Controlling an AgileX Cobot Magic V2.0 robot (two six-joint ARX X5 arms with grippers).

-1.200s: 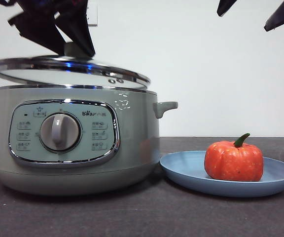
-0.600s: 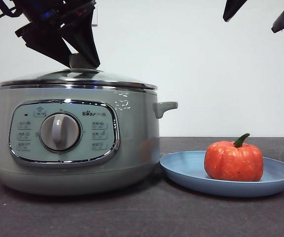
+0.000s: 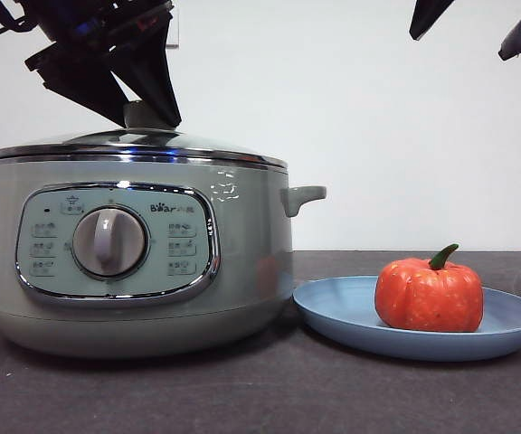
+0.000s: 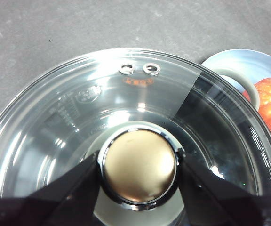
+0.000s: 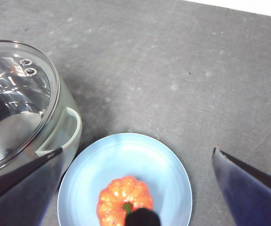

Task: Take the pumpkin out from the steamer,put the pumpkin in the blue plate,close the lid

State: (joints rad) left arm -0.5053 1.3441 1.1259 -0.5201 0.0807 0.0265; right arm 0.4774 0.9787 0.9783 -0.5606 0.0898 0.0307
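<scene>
From the front, the lid [image 3: 138, 146] is sitting on the pot [image 3: 134, 262], the left gripper [image 3: 147, 113] pinching its knob [image 3: 145, 115]; the pumpkin [image 3: 429, 294] is resting in the blue plate [image 3: 333, 312] beside the pot. The left wrist view is showing jaws touching the knob. In the right wrist view, the right gripper [image 5: 135, 188] is hanging wide open, empty, above the plate.

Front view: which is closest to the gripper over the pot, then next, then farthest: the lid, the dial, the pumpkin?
From the left gripper:
1. The lid, directly under it, knob between the jaws.
2. The dial, lower on the steamer.
3. The pumpkin, off on the blue plate.
</scene>
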